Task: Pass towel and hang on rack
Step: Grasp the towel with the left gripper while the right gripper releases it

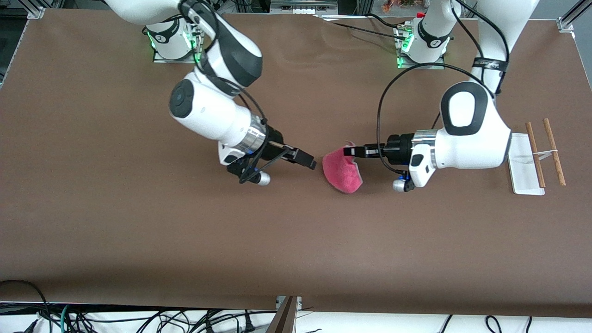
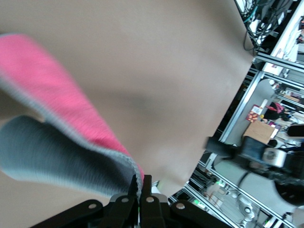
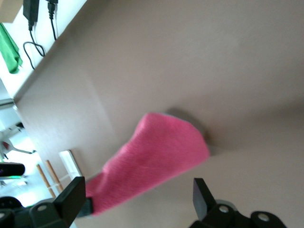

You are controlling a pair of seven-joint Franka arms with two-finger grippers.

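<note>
Pink towel is pinched by one corner in the left claw over mid-surface, the right claw spread open alongside; such a thin grip could be lost before the rack is reached.

Towel blurred and cut off by left wrist view's edge.
</note>
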